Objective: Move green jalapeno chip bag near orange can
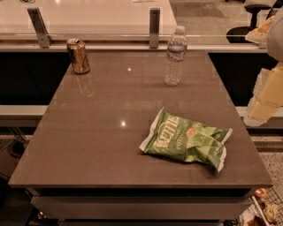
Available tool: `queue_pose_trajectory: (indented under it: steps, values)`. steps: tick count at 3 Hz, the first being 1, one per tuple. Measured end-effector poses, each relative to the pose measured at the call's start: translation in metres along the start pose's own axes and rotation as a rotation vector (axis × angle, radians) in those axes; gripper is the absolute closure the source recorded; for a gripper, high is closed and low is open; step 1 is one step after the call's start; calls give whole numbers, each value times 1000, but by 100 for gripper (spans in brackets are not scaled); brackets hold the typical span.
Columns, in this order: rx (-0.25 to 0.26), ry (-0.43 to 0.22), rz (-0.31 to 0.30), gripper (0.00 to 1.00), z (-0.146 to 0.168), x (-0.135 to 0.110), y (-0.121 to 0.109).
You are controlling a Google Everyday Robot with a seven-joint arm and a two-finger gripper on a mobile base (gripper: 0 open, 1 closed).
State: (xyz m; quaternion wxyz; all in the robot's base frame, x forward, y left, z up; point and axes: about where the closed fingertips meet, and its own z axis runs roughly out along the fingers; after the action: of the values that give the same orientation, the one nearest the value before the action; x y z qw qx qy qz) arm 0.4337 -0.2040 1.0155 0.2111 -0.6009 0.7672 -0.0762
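Observation:
The green jalapeno chip bag [188, 140] lies flat on the brown table [97, 132], toward the front right. It is crinkly light green with white lettering and a small orange-red emblem. The orange can [78, 55] stands upright at the table's far left corner, far from the bag. My gripper [263, 106] hangs at the right edge of the view, beyond the table's right edge, above and to the right of the bag. It touches nothing.
A clear plastic water bottle [175, 56] stands upright at the back of the table, right of centre. A white counter with metal posts [154, 27] runs behind the table. An office chair [254, 13] is at the far right.

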Motion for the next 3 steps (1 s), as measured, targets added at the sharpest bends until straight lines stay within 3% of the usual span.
queue_pose_trajectory:
  steps: [2,3]
  values:
    - [-12,12,14,0,9,-2,1]
    - [-49,18,34,0,34,-7,2]
